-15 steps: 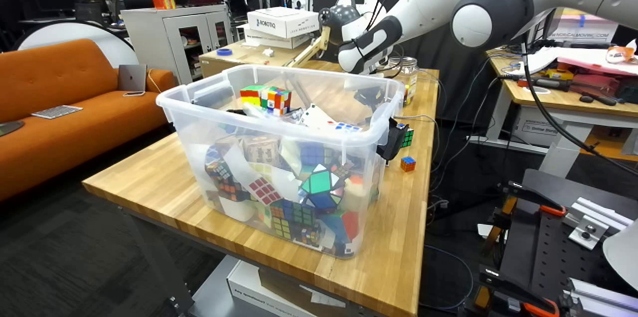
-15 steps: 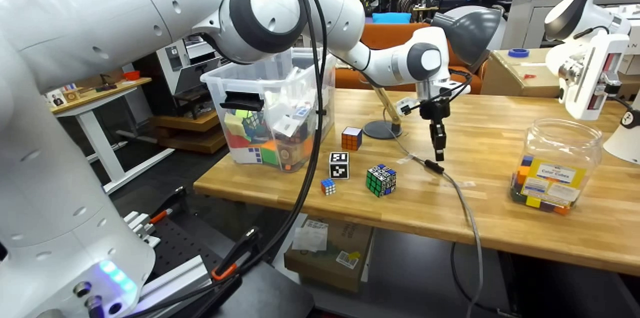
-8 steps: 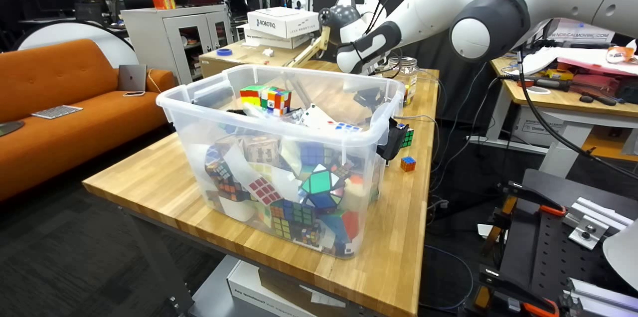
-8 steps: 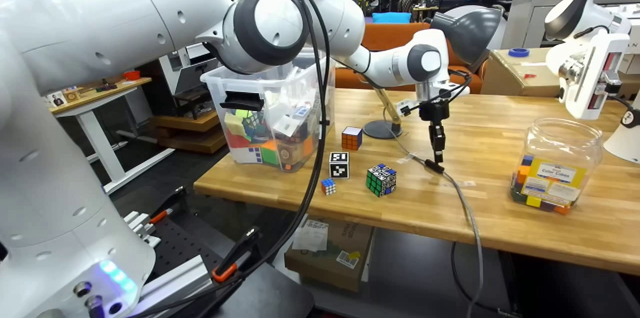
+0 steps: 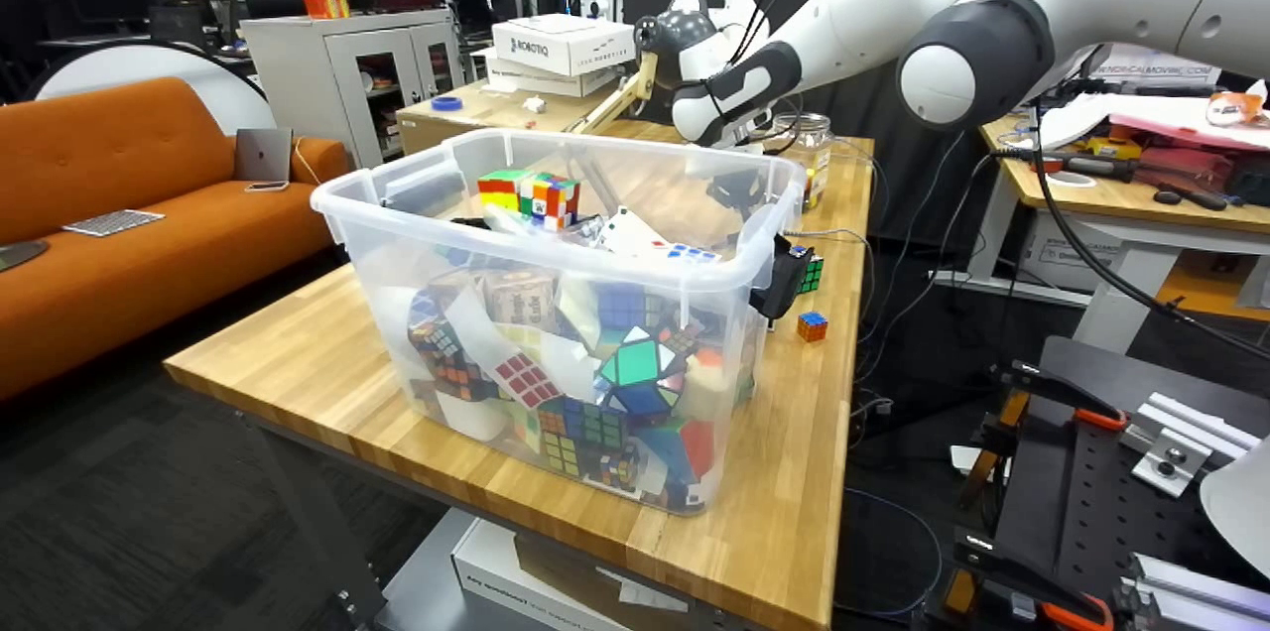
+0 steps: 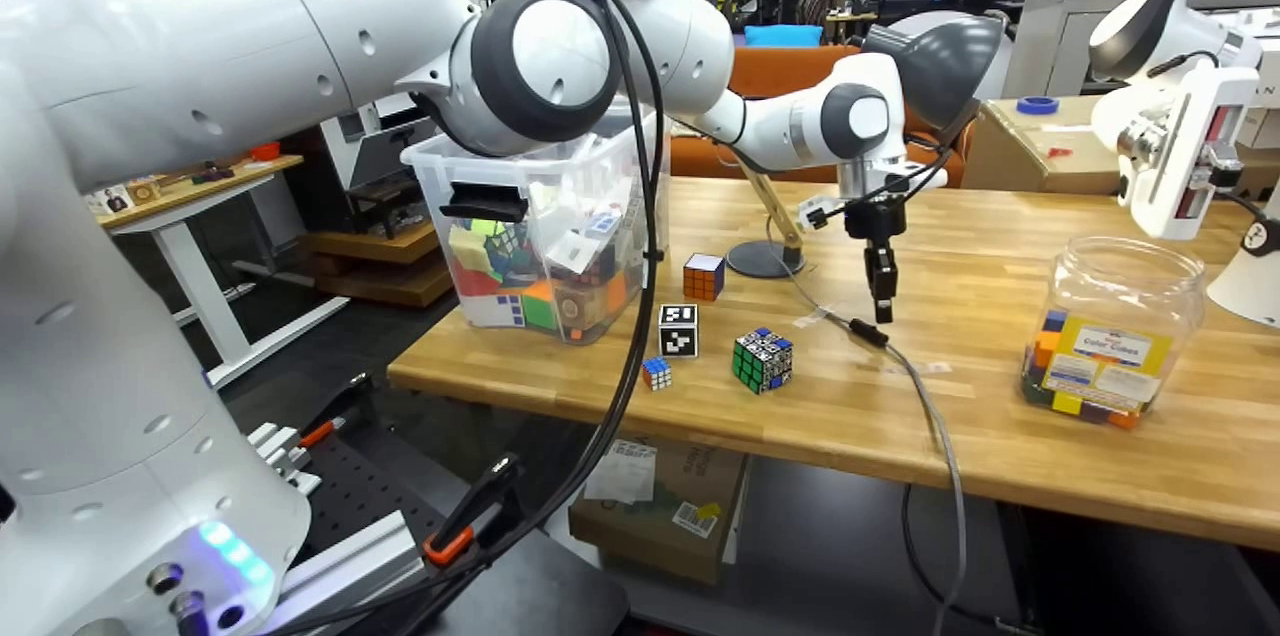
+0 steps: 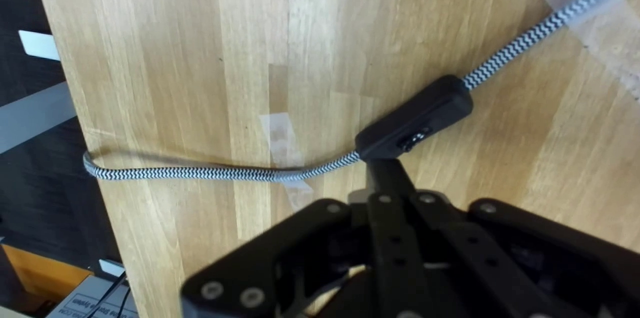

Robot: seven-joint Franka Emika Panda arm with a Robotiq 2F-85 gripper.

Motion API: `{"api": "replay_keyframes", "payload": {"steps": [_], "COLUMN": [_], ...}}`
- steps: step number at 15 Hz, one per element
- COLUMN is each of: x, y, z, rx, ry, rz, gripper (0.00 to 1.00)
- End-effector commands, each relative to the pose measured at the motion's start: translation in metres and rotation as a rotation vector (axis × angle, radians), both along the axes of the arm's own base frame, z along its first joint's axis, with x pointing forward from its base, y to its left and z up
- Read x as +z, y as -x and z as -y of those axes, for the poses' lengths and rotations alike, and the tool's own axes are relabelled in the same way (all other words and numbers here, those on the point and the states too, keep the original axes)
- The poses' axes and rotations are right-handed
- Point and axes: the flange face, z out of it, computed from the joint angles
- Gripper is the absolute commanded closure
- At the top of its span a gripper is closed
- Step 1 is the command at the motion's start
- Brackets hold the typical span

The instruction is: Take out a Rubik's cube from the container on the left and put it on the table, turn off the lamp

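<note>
On the table [image 6: 980, 266], left end in an exterior view, you have the container [image 6: 470, 163], holding many cubes [image 5: 553, 199]. Lamp [image 6: 935, 66] stands toward the far side; lit or not, you cannot tell. Your gripper [image 7: 386, 168]: fingers together, nothing seen held. Out on the table, right of the container: green-sided cube [image 6: 763, 361], orange-sided cube [image 6: 704, 278], black-and-white cube [image 6: 679, 332]. Judgement: cube half likely done, though which came out is unknown. The cord switch [image 7: 415, 120] lies just at your fingertips, contact unclear; pressing it is probably what remains for you.
</note>
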Motion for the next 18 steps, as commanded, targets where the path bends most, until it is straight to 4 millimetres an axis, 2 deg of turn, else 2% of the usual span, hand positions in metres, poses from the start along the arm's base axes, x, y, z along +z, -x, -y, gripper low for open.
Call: {"api": "replay_keyframes", "payload": {"steps": [1,9,18], "x": [0.000,0.002,-0.013], "y": [-0.001,-0.004,0.001], "z": [0.000,-0.004,-0.007], "rx": [0.006,0.018,0.011], "ry": [-0.028,-0.029,-0.040], "rz": [-0.007,-0.008,-0.044], "gripper": [1.00,1.00,1.00]}}
